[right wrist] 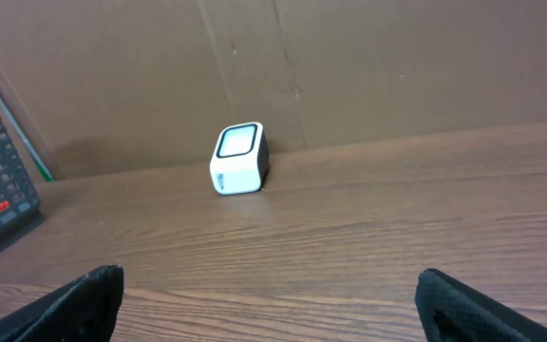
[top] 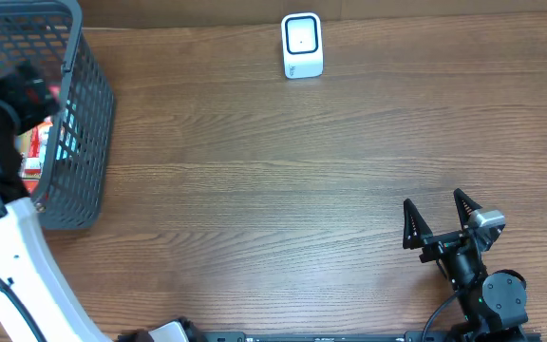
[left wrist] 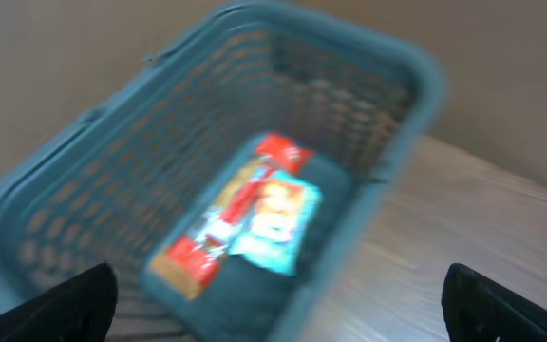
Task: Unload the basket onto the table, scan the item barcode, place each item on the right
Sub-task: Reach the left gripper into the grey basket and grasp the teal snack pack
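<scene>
Left claw [left wrist: 278, 296] and right claw [top: 433, 203] both wide open, empty.

the left wrist view is smeared throughout: the basket [left wrist: 387, 104] has soft mesh, and its near-left rim runs off the frame. the 2 packets inside, a red-orange packet [left wrist: 221, 223] and a pale blue packet [left wrist: 278, 223], carry print that cannot be read, and whether a barcode faces up cannot be told. the left gripper [left wrist: 281, 306] shows only 2 dark fingertips [left wrist: 60, 304], cut by the lower edge. overhead, the left arm [top: 12, 247] covers that gripper and part of the basket's contents, and the basket passes the top and left edges. the right gripper [right wrist: 273, 302] shows just cropped fingertips [right wrist: 84, 299] in its own view. the scanner [top: 302, 46] has front markings too small to read.
</scene>
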`<state>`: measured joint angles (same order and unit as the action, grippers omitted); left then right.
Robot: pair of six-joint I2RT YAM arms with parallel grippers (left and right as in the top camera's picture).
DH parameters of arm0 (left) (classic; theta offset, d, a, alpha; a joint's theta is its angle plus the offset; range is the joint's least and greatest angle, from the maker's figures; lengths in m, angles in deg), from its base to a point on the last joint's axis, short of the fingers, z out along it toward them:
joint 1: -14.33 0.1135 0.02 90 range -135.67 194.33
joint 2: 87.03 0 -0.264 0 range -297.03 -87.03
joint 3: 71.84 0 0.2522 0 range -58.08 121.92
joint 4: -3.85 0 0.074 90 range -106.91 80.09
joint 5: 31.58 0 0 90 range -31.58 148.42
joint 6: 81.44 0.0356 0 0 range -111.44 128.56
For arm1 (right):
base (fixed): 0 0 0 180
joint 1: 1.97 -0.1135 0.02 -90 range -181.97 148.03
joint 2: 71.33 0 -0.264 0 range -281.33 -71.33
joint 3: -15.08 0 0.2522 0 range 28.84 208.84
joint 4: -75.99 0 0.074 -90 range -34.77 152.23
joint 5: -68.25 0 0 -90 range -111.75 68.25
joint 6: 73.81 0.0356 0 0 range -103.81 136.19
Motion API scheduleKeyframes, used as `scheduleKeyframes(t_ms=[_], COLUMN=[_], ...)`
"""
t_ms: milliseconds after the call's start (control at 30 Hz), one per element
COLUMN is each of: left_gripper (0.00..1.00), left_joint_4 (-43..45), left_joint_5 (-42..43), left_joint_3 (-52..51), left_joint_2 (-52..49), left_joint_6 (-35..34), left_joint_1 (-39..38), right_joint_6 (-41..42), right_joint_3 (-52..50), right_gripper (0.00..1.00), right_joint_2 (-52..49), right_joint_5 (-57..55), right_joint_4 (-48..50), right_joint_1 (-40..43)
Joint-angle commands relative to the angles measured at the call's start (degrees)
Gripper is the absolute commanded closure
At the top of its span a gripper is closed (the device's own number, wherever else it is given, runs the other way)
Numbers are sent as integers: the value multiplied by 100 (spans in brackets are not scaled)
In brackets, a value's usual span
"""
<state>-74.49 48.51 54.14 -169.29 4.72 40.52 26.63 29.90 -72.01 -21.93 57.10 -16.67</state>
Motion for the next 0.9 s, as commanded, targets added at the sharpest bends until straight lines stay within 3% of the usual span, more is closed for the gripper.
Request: scheduleKeyframes(t_ms=[0, 333, 867], left_gripper=[0, 0, 0], left_joint_4=[37, 11, 149], left_joint_5=[42, 466, 2050], left_joint_3=[92, 92, 92], left_joint_2=[-365, -1541, -2876], left_joint_6=[138, 1016, 2079], left_joint_1=[501, 1012, 1139], right_joint_6=[-44, -46, -44], right_joint_3=[-59, -59, -59], right_gripper=[0, 0, 0], right_joint_2=[39, 39, 39], right_joint_5=[33, 31, 33], right_joint_4=[28, 28, 28], right_joint_1=[15, 15, 15])
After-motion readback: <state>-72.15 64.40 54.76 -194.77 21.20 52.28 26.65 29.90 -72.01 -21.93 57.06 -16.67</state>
